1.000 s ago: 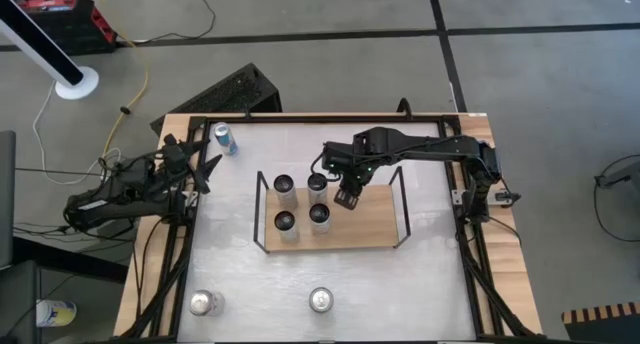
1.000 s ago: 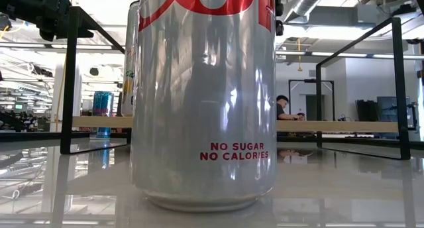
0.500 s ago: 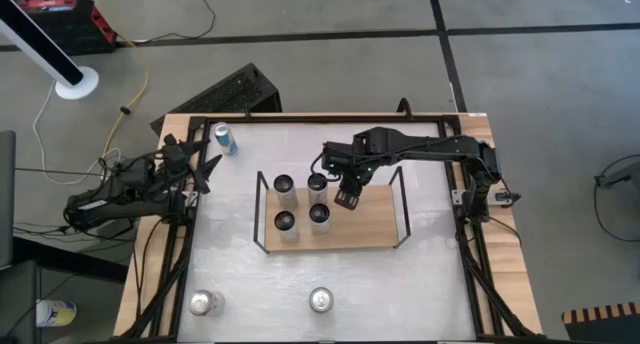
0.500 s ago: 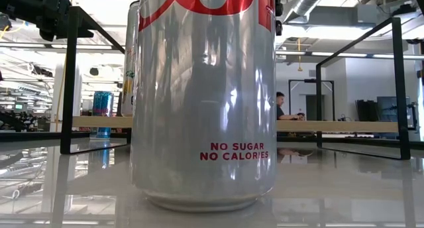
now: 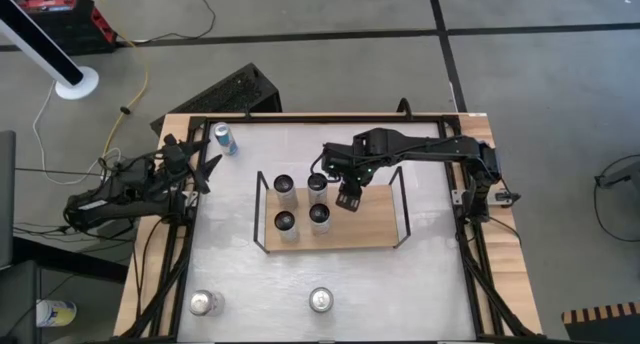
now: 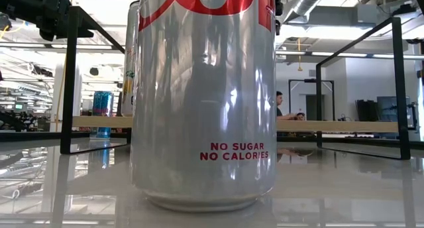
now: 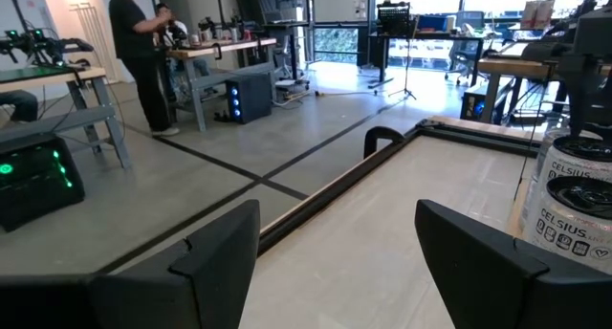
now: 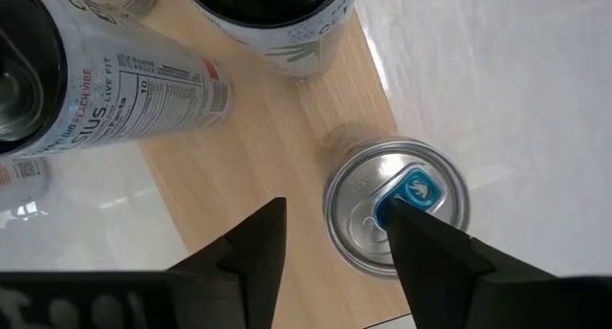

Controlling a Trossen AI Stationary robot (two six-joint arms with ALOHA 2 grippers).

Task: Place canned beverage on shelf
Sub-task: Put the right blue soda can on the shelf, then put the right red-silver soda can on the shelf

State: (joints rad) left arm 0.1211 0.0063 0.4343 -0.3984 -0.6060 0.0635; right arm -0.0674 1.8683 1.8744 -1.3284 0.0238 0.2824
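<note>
The shelf (image 5: 372,224), a light-wood board in a black wire frame, stands mid-table. Several tall white cans (image 5: 286,222) stand on its left half. A silver can with a blue tab (image 8: 397,205) stands upright on the board near its edge, and in the high view my right gripper hides it. My right gripper (image 8: 335,214) (image 5: 347,197) points down over this can, open, with the can under one finger rather than in the gap. My left gripper (image 5: 205,169) (image 7: 335,262) waits open and level at the table's left edge. My right gripper comes from above, pointing down. One fingertip (image 8: 416,238) overlaps the silver can's top (image 8: 368,205) in the wrist view, and I cannot tell whether it touches. The can stands upright on the shelf's board on its own base.
Two silver cans (image 5: 320,300) (image 5: 205,302) stand by the table's near edge; one (image 6: 205,102) fills the low view. A blue can (image 5: 226,139) stands at the far left corner. The shelf's right half (image 5: 380,219) is bare wood but for the can with the blue tab. A person sits in the room behind the table (image 6: 281,107).
</note>
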